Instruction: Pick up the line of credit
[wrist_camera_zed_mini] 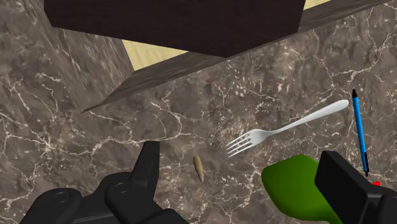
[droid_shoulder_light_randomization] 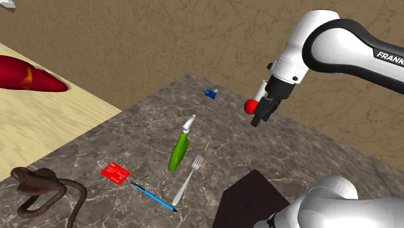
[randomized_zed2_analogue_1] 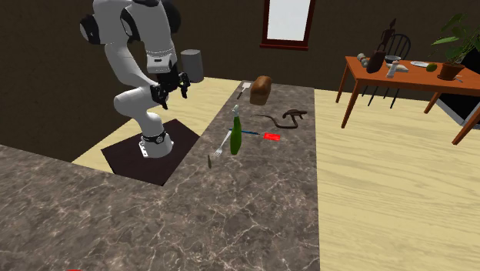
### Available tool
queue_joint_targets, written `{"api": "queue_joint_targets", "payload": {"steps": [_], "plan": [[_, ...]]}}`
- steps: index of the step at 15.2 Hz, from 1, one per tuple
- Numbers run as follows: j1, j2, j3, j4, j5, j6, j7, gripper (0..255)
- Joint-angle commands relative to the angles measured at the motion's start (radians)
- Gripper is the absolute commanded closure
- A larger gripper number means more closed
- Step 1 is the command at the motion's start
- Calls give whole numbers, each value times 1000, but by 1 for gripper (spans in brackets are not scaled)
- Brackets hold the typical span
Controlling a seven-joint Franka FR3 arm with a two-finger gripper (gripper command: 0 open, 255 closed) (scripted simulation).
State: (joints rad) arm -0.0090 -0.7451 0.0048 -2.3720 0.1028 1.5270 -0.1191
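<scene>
A dark marble countertop (droid_shoulder_light_randomization: 285, 146) is taking up most of the shoulder view, slanting from lower left to upper right. The white Franka arm (droid_shoulder_light_randomization: 343, 39) is reaching in from the upper right, and its black gripper (droid_shoulder_light_randomization: 262, 115) is hanging high above the counter, right of centre. In the wrist view the two fingers (wrist_camera_zed_mini: 149, 167) are standing wide apart with nothing between them, apparently ready for an approach not yet begun.

Below centre, a green bottle (droid_shoulder_light_randomization: 179, 150) is standing upright. A silver fork (droid_shoulder_light_randomization: 189, 178) is lying just to its right, and a blue pen (droid_shoulder_light_randomization: 152, 196) is slanting toward the bottom edge.

The task's thing, a red credit card (droid_shoulder_light_randomization: 115, 173), is lying flat on the marble at lower left of centre. It is well apart from the gripper, with the pen's tip just beside its lower corner. Because the card is lying thin and flat, the fingers will probably need to come right down to the surface and close across its edges. The pen is crowding one side.

A small brown bullet-shaped thing (wrist_camera_zed_mini: 198, 167) is lying between the fingers, near the fork's tines.
</scene>
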Motion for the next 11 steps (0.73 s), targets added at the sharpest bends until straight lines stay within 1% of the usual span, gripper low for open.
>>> {"api": "queue_joint_targets", "payload": {"steps": [1,6,11], "plan": [[0,0,0,0,0,0,0,0],[47,8,71,-110,62,206,23,0],[96,60,149,-187,119,424,43,0]]}}
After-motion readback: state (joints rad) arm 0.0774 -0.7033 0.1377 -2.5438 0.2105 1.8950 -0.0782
